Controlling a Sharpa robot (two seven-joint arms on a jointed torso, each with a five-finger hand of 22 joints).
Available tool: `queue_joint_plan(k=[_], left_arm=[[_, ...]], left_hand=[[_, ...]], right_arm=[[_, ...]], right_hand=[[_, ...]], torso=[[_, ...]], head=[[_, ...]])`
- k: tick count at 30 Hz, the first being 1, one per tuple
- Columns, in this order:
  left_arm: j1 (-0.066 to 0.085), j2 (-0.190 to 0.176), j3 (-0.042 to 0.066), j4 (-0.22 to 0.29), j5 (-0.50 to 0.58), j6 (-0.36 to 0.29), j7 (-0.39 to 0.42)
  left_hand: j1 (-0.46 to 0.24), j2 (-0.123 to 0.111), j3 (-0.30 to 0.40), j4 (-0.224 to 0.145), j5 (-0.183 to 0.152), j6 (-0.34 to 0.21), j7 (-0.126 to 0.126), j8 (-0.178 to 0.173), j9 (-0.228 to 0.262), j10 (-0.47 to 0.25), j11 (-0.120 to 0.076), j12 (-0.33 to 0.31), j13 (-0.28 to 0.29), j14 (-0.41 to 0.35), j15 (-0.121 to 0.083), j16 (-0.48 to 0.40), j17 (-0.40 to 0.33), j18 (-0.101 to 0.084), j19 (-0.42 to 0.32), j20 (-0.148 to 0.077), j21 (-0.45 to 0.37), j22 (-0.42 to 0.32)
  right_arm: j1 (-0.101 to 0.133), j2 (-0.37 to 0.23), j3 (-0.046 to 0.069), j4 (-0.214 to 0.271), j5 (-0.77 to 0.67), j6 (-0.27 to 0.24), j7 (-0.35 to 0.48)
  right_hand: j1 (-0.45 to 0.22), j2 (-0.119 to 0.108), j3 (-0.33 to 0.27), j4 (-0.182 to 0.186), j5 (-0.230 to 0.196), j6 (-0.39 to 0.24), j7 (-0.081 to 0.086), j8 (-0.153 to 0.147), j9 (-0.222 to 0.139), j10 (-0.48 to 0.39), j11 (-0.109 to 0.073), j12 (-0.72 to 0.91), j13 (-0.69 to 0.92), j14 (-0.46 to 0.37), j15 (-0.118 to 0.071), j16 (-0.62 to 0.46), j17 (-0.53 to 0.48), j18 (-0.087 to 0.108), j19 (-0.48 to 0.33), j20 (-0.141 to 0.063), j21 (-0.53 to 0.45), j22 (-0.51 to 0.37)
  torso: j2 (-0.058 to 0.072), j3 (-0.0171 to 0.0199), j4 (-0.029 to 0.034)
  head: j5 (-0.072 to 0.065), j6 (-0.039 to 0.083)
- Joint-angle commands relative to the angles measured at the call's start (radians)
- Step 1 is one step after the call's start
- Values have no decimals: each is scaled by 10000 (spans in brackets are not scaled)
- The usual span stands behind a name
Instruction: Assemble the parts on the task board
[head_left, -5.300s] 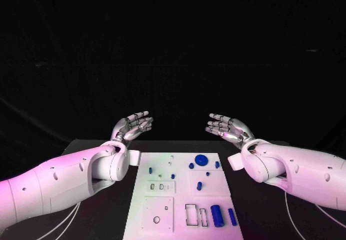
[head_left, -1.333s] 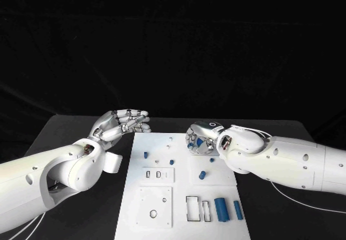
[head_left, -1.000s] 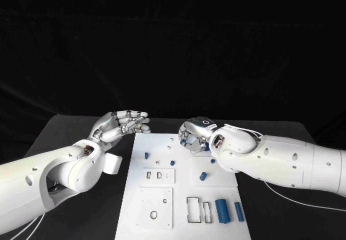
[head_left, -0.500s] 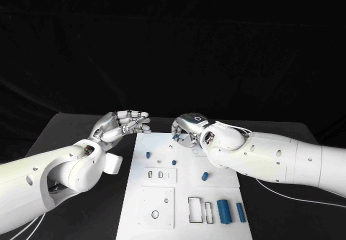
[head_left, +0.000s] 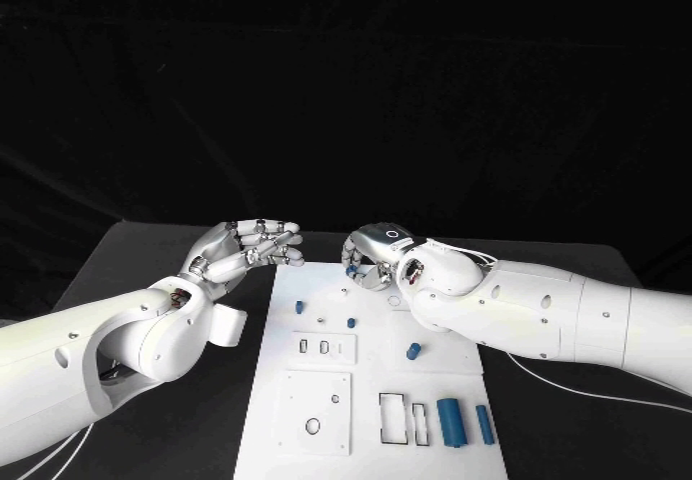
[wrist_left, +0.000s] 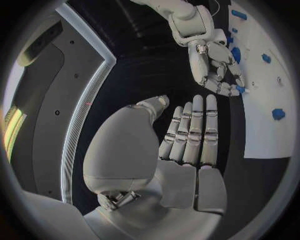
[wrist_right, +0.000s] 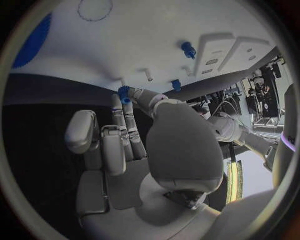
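At the centre of the head view, the white task board (head_left: 368, 370) lay flat on the black table (head_left: 159, 270), running from mid-frame down to the lower edge. Small blue parts stood or lay on it: a peg (head_left: 300, 307) at its upper left, a second peg (head_left: 352, 323) beside it, a short part (head_left: 414, 351) at mid-board, and two blue cylinders (head_left: 451, 421) lying side by side at the lower right next to open rectangular slots (head_left: 392, 415).

The right hand (head_left: 372, 263) was over the board's upper edge, palm down, fingers bent toward the surface. In the right wrist view a small blue part (wrist_right: 124, 93) sat at its fingertips (wrist_right: 127, 101), apparently pinched there; the grip looked suited to lifting or seating a small piece at the board's upper end.

The left hand (head_left: 248, 252) was raised just off the board's upper left corner, fingers held out nearly straight with nothing between them in the left wrist view. Judged as waiting, it kept clear of the working hand. The remaining parts lay lower in the frame, well apart from both hands.
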Motion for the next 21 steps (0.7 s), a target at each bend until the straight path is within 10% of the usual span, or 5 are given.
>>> queue_joint_plan(k=[1, 21], left_arm=[[13, 17, 10, 25, -33, 198, 35], [20, 21, 10, 30, -33, 178, 23]], left_hand=[[-69, 1, 42, -17, -55, -86, 226, -39, -13, -6, 55, -52, 8, -5, 17, 67, 10, 97, 44, 12, 66, 15], [-70, -4, 40, -24, -61, -94, 223, -43, -15, -11, 54, -63, 9, -16, 17, 79, 26, 95, 35, 12, 80, 23]], right_arm=[[-8, 42, 3, -47, 16, 232, -42], [-18, 198, -1, -248, 163, 631, 19]], right_hand=[[10, 49, 142, -175, 24, -41, 3, -36, -1, 158, -195, 42, 224, 584, -25, 32, 16, -117, 14, 13, 60, 14], [-156, -31, 180, -174, 22, -217, 62, -135, 60, -26, -126, -11, 210, 567, 34, 36, -33, -96, -81, 65, 9, -40]], torso=[[7, -7, -2], [43, -31, 27]], head=[[15, -7], [13, -23]])
